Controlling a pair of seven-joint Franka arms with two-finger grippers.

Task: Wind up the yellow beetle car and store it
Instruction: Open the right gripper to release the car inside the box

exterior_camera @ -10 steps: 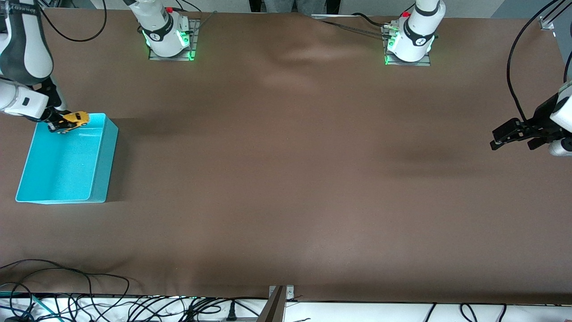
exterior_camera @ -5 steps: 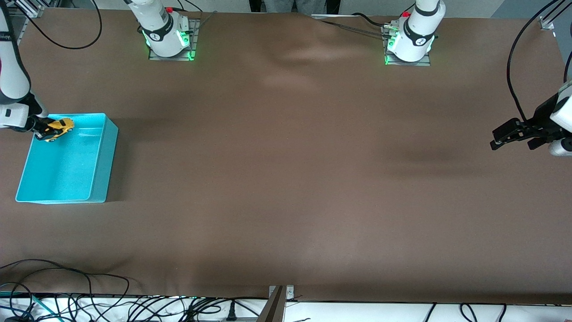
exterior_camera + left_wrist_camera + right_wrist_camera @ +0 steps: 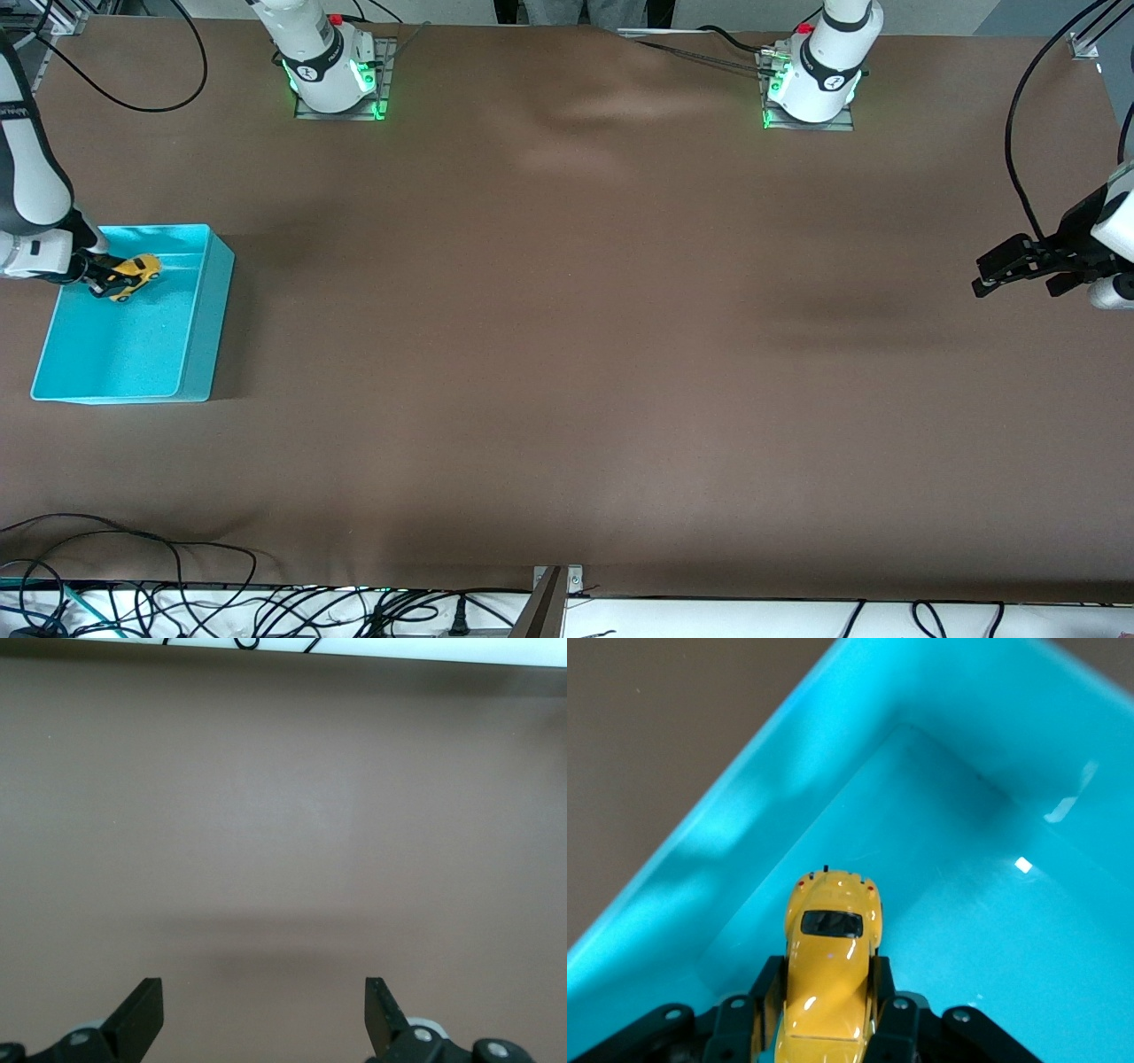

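Car [image 3: 133, 273] was pinched in right gripper [image 3: 104, 276], held over the bin [image 3: 199, 310], inside its corner farthest from front camera. Left gripper [image 3: 982, 276] waited, fingers spread, empty, over the table [image 3: 576, 354] at its own end.

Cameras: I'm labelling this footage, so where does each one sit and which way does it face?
Front view: high across the table, facing both arm bases; shows both arms, the turquoise plastic bin.
Left wrist view: on the waiting left arm, facing bare brown table; left gripper open.
Right wrist view: over the bin; right gripper clamps the tiny yellow beetle car.
Shared: front and right wrist show car, bin.
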